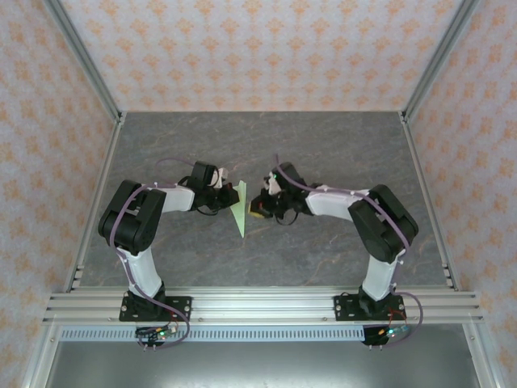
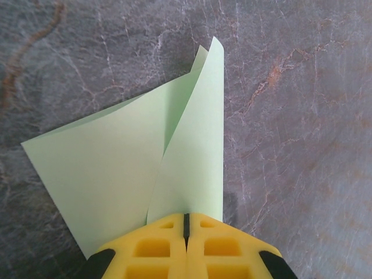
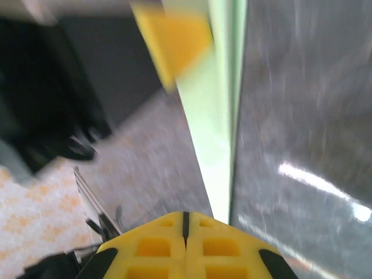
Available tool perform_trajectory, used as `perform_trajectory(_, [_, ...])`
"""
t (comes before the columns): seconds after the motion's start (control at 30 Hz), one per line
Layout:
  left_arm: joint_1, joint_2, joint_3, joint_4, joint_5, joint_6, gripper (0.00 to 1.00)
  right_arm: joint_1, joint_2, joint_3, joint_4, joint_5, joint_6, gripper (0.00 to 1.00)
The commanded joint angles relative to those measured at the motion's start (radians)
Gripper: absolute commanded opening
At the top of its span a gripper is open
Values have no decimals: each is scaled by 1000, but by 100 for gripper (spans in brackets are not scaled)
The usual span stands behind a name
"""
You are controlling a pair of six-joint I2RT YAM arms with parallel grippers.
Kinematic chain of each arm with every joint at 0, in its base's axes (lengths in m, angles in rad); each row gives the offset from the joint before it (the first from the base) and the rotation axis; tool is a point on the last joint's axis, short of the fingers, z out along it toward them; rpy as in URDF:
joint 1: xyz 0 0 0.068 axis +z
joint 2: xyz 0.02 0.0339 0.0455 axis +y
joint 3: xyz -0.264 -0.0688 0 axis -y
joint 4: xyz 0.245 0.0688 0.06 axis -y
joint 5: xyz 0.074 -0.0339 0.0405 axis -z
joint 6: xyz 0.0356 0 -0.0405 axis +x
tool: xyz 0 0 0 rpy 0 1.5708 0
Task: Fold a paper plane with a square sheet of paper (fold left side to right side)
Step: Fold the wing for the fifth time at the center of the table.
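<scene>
Paper [image 1: 239, 212] sits with folded flap pressed under left claw [image 2: 186, 216]; right claw [image 3: 186, 214], fingers together, moves just beside its edge.

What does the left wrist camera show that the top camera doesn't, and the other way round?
Left wrist: a close look at the pale green folded paper sheet, one flap folded over the rest and running under the left gripper, its yellow fingers closed. Top: the right gripper facing the sheet from the other side, plus orange patterned walls. Shared: the sheet and the grey marbled table.
</scene>
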Motion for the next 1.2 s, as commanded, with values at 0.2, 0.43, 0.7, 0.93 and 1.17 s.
perform_trajectory(0.2, [-4,35,-31,-38,-65,5,0,-14,209,281,-57,102,-85,2])
perform_trajectory(0.43, [-5,39,-32,-33,-61,5,0,-16,294,367,-91,149,-85,1])
perform_trajectory(0.7, [-15,44,-27,-32,-62,4,0,-16,338,399,-97,120,-89,1])
perform_trajectory(0.93, [-21,37,-26,-30,-60,7,0,-16,387,427,-181,150,-116,1])
perform_trajectory(1.17, [-21,-15,-39,-30,-55,-3,0,-16,398,432,-270,203,-147,1])
